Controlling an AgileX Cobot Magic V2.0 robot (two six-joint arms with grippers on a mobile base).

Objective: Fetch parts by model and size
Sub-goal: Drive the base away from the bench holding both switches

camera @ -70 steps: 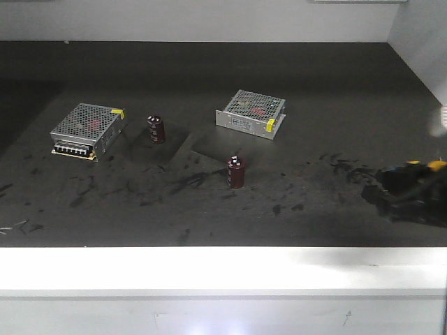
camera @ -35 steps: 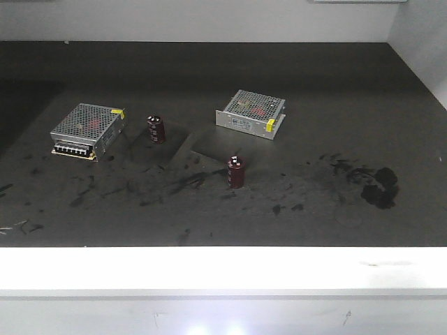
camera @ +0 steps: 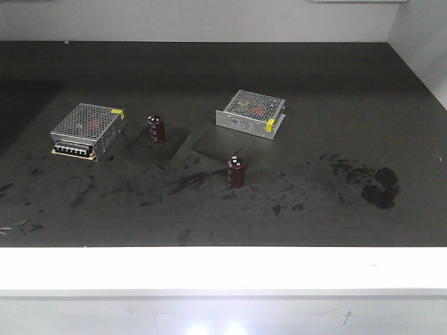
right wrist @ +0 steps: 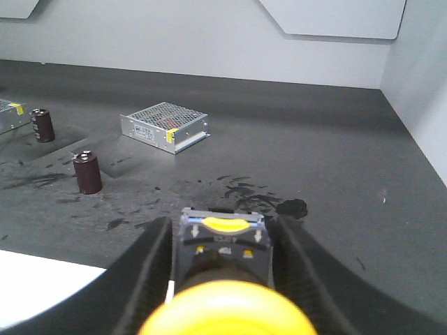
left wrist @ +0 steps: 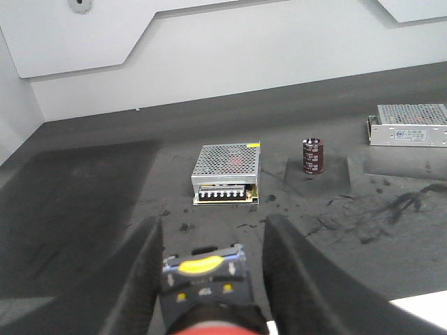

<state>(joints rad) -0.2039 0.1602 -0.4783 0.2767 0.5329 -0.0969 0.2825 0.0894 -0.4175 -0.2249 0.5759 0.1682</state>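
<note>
The red switch (left wrist: 204, 283) sits in the left pincer (left wrist: 212, 230), and the yellow switch (right wrist: 222, 241) sits in the right pincer (right wrist: 222, 223). Each pincer is closed to the width of a switch body and has nothing else in its grip. In both, the switch's long axis runs along the fingers, with the cap back toward the wrist and the base pointing out past the tips. So neither part lies away from its pincer in any direction, and neither arm has to reach for one. From the front view, no arm or switch is over the tabletop (camera: 314, 84), so both are held off to the near side. On the tabletop stand only a capacitor (camera: 156, 129) beside the left supply (camera: 87, 130), and a second capacitor (camera: 237, 172) in front of the right supply (camera: 251, 113). I'd say the fetching is done, and what's left is carrying both switches away without loosening either grip.
</note>
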